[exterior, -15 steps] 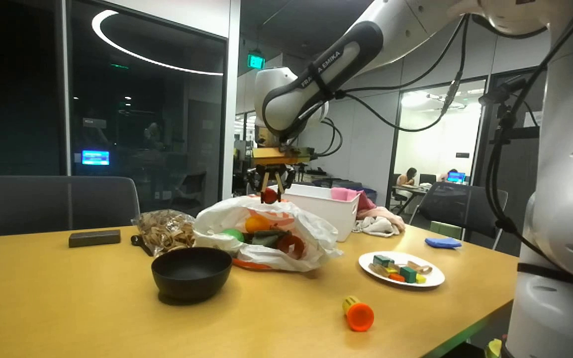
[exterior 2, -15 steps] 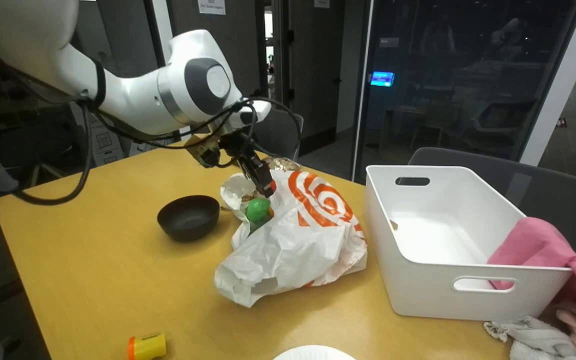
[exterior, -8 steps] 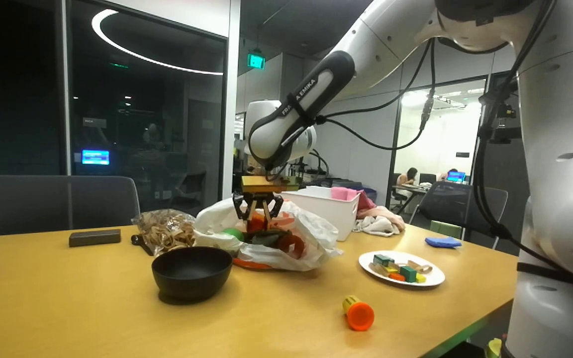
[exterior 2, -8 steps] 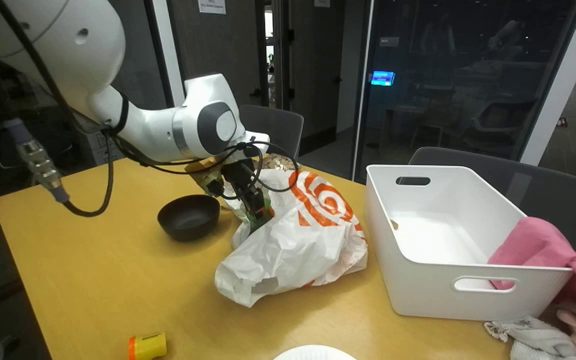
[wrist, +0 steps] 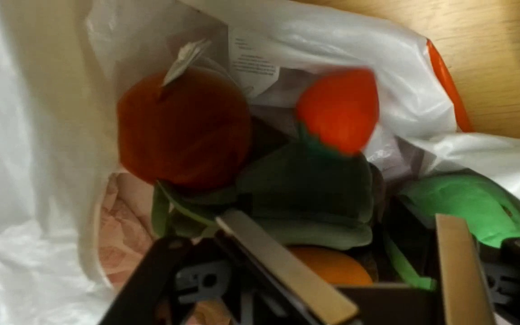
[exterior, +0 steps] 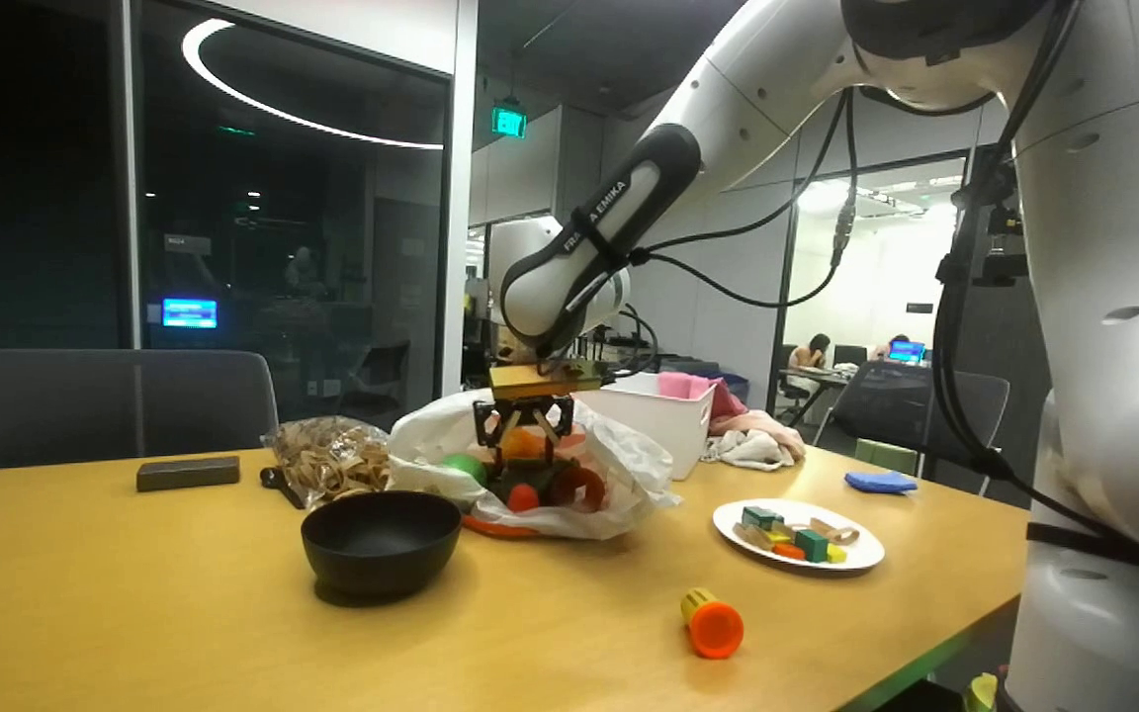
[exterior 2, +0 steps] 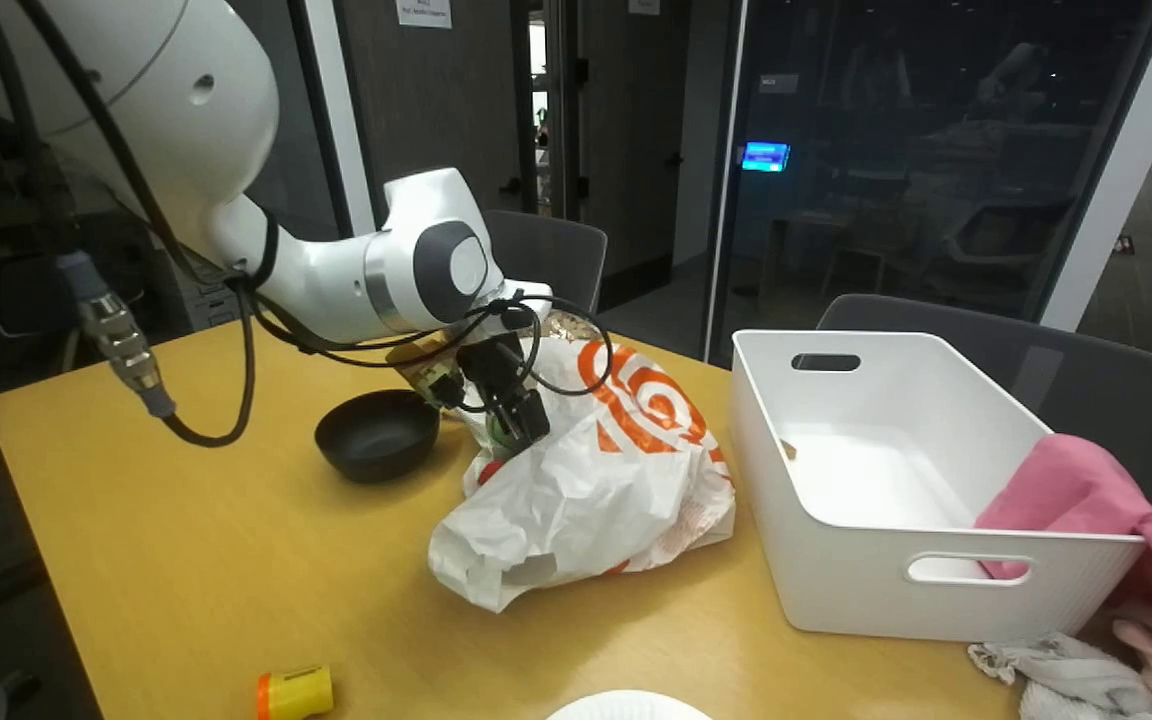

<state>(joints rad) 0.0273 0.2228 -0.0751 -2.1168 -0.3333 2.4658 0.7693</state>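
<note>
In the wrist view the strawberry (wrist: 341,108) is blurred, the orange item (wrist: 334,266) partly covered by the fingers (wrist: 292,271); in an exterior view the plate (exterior 2: 628,706) is cut off.

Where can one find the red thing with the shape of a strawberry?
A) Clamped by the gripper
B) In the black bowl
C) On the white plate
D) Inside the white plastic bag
D: the wrist view shows the red strawberry-shaped thing inside the mouth of the white plastic bag, apart from the open gripper.
</note>
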